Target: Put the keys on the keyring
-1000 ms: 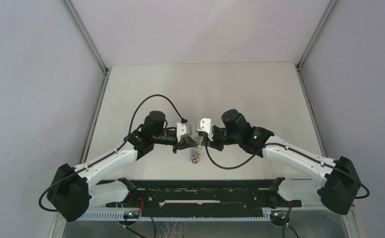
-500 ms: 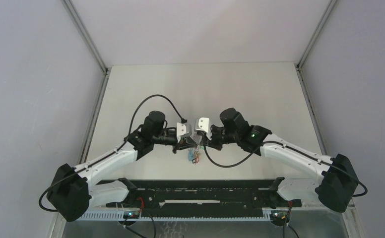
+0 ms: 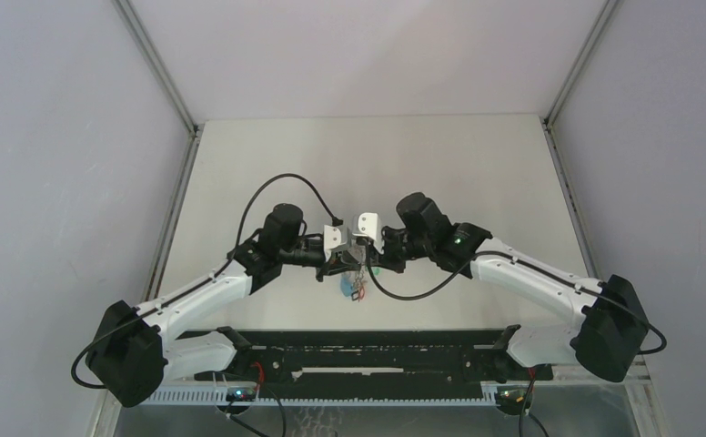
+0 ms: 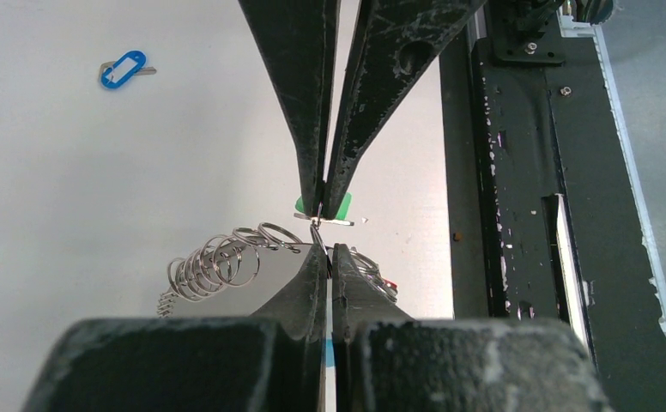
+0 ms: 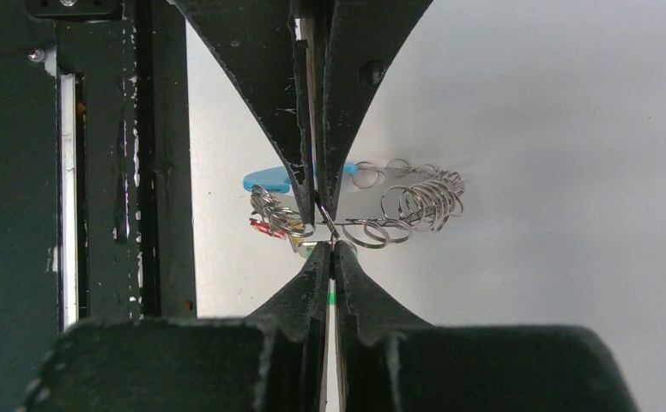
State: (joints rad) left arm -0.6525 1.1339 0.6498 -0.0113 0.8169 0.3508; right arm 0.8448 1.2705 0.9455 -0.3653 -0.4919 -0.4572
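Note:
The two grippers meet tip to tip above the near middle of the table. My left gripper [image 3: 342,262] [image 4: 329,251] is shut on the keyring's thin wire [image 5: 319,206]. The keyring [image 3: 349,284] hangs below it, with its light-blue sleeve [image 5: 265,180] and a fringe of silver links [image 4: 218,262] [image 5: 415,204]. My right gripper [image 3: 368,259] [image 5: 331,246] is shut on the green-tagged key [image 4: 338,206], held right at the wire. Red-tagged keys [image 5: 261,226] [image 4: 390,284] hang on the ring. Black and yellow tags are not clear.
A loose key with a blue tag [image 4: 124,69] lies on the table away from the grippers. The black rail of the arm bases [image 4: 518,172] [image 3: 368,350] runs along the near edge. Grey walls stand at left, right and back.
The right arm has moved left, bringing its gripper closer to the left gripper. The left arm has stayed in place with the keyring.

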